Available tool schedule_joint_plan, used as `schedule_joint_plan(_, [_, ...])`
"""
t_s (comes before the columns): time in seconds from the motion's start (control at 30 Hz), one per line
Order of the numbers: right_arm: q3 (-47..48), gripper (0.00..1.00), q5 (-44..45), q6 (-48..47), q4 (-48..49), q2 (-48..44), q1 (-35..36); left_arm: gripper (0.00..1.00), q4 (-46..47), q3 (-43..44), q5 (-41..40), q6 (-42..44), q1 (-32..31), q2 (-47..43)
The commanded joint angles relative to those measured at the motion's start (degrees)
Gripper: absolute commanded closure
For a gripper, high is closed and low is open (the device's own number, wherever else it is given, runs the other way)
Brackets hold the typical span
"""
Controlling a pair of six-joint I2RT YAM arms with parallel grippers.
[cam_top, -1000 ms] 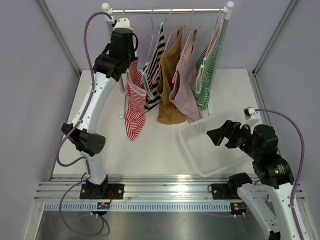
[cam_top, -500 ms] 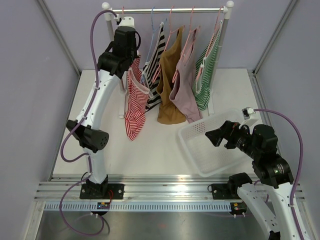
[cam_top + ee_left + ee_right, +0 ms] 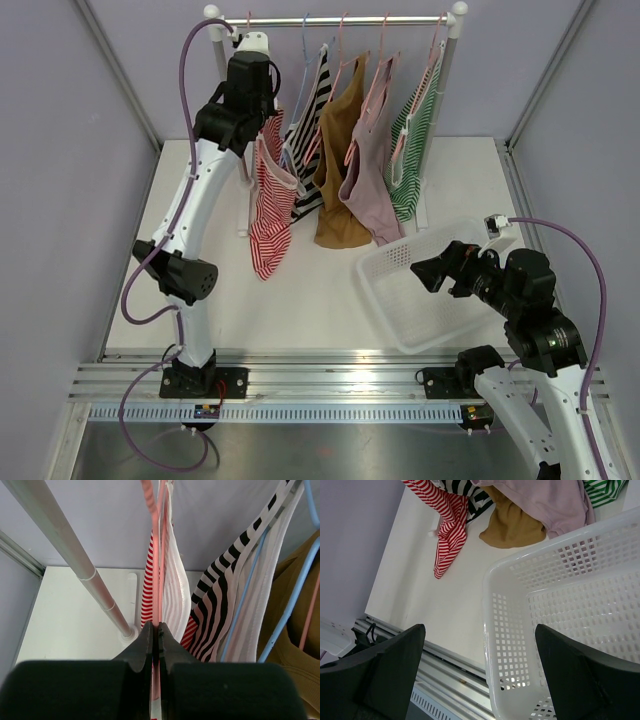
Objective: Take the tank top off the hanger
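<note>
Tank top (image 3: 268, 215) hangs vertically — hand (image 3: 155, 626) seemingly pinching hanger (image 3: 156, 580).

I've five tops (image 3: 350, 150) hanging side by side on the rail (image 3: 340, 20) at the table's (image 3: 310, 290) back. The left gripper (image 3: 155, 630) is on the leftmost top's (image 3: 268, 205) hanger (image 3: 159, 555). The basket (image 3: 400, 262) sits on the table front right, below the right gripper (image 3: 479, 627).

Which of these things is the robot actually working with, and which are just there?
In the job: red-striped tank top, its pink hanger, left gripper pinched shut on that hanger.
Just there: black-striped top, brown top, pink top, green-striped top, white basket.
</note>
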Motion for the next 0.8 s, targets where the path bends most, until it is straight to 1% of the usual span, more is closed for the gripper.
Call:
schedule_joint_plan(0.0, [1.15,0.01,-0.34,0.61,3.17,-0.34,0.31,1.00,5.96,1.51,1.41,0.71,0.35,-5.96])
schedule_joint_plan(0.37, [1.95,0.01,0.18,0.17,3.17,-1.22,0.31,1.00,5.87,1.16,3.25,0.89,0.35,-10.70])
schedule_joint_plan(0.5, [2.21,0.01,-0.43,0.17,4.04,-0.96,0.40,1.00,2.63,0.38,3.78,-0.08,0.35,-13.16])
schedule_joint_plan(0.6, [2.82,0.01,-0.78,0.17,4.57,-0.70,0.31,1.00,0.25,-4.36,5.35,-1.83,0.35,-17.55])
schedule_joint_plan(0.67, [3.26,0.01,-0.96,-0.01,5.19,-0.52,0.31,1.00,-0.45,-9.79,5.98,-3.85,0.35,-21.77])
schedule_joint_plan(0.73, [3.61,0.01,-1.13,-0.36,5.36,-0.26,0.31,1.00,-2.29,-12.80,6.94,-5.08,0.35,-24.49])
schedule_joint_plan(0.77, [4.14,0.00,-1.40,-0.62,5.54,0.00,0.31,1.00,-2.65,-16.12,7.38,-6.48,0.26,-27.20])
